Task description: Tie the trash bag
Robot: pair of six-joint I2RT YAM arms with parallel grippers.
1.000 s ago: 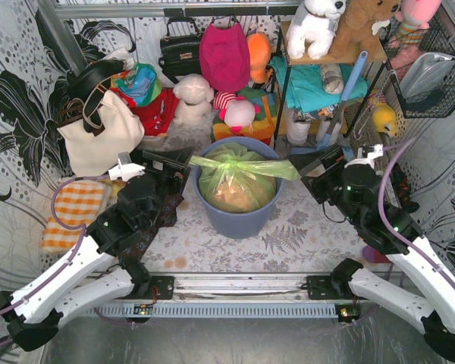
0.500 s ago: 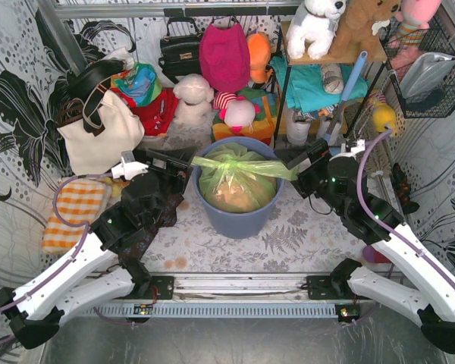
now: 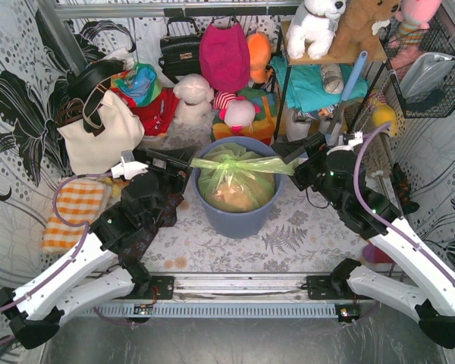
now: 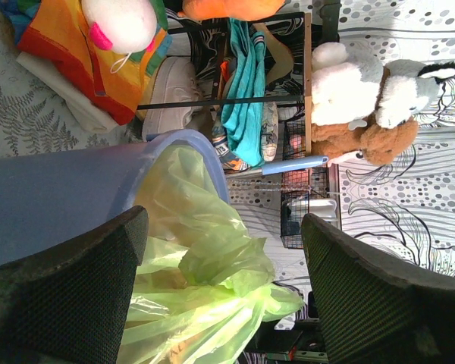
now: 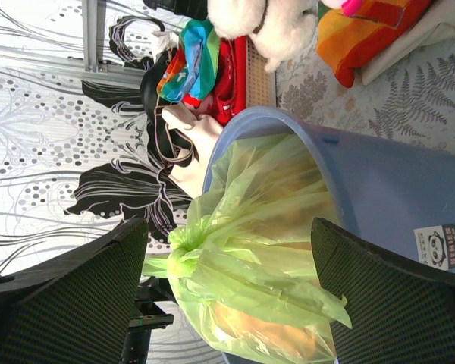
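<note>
The lime-green trash bag (image 3: pixel 235 184) sits in the blue-grey bin (image 3: pixel 239 220) at the table's middle, tan paper showing through. Its top is gathered into a knot (image 3: pixel 239 161), with two tails stretched left and right over the rim. My left gripper (image 3: pixel 185 161) is open at the bin's left rim; in the left wrist view the bag (image 4: pixel 205 258) lies between my wide-apart fingers (image 4: pixel 76 296). My right gripper (image 3: pixel 290 155) is open at the right rim; the right wrist view shows the bag (image 5: pixel 265 250) and its knot (image 5: pixel 183 246) between the fingers (image 5: pixel 387 303), untouched.
A magenta fabric bag (image 3: pixel 224 54), a black handbag (image 3: pixel 178 49) and plush toys (image 3: pixel 193 98) stand behind the bin. A white tote (image 3: pixel 98 133) and an orange checked cloth (image 3: pixel 76 212) lie at the left. A shelf with toys (image 3: pixel 326 30) and a wire basket (image 3: pixel 428 76) are at the right.
My right arm has moved left, toward the bin, and the bag's right tail still stretches over the rim. The left arm has barely moved.
</note>
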